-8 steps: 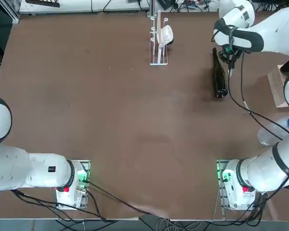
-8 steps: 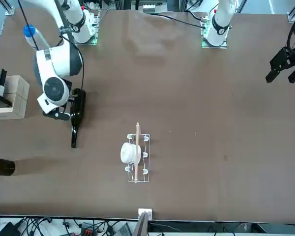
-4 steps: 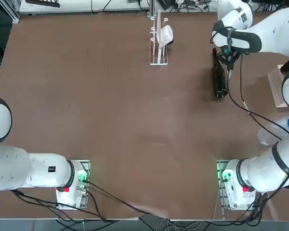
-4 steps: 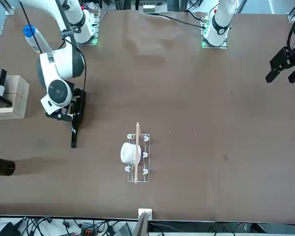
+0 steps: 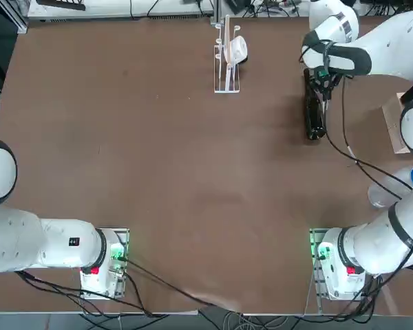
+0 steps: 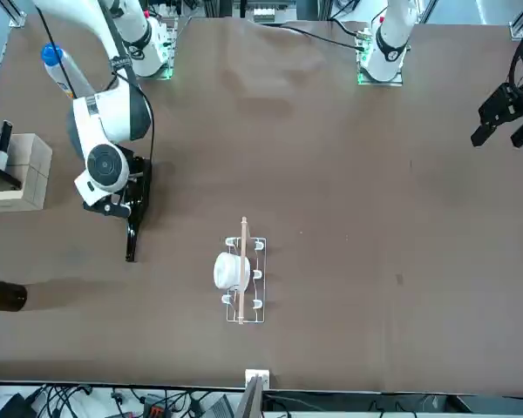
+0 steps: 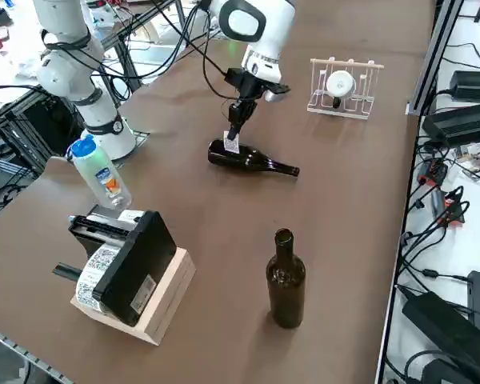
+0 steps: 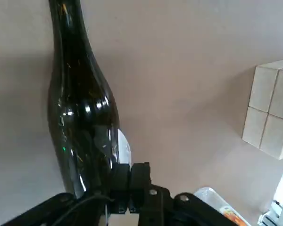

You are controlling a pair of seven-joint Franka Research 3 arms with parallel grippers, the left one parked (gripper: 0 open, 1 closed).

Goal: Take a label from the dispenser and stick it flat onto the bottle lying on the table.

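The dark bottle [image 7: 252, 159] lies on its side at the table's far right [image 5: 315, 122], its neck pointing away from the robot. My right gripper [image 7: 235, 133] hangs just over the bottle's body, shut on the small white label [image 7: 232, 146]. The label hangs below the fingertips, its lower edge against the bottle's side. The wrist view shows the label [image 8: 124, 149] next to the glossy bottle [image 8: 80, 108], in front of my shut fingers [image 8: 140, 173]. The dispenser [image 5: 228, 59], a clear frame with a white roll, stands at the far middle of the table [image 7: 341, 86].
A second dark bottle [image 7: 286, 280] stands upright near the table's right edge. A clear plastic bottle with a blue cap [image 7: 99, 173] stands beside a black printer on a wooden block [image 7: 126, 268]. Cables hang from my right arm above the lying bottle.
My right gripper has barely moved, with the label still held. The bottle has not moved.
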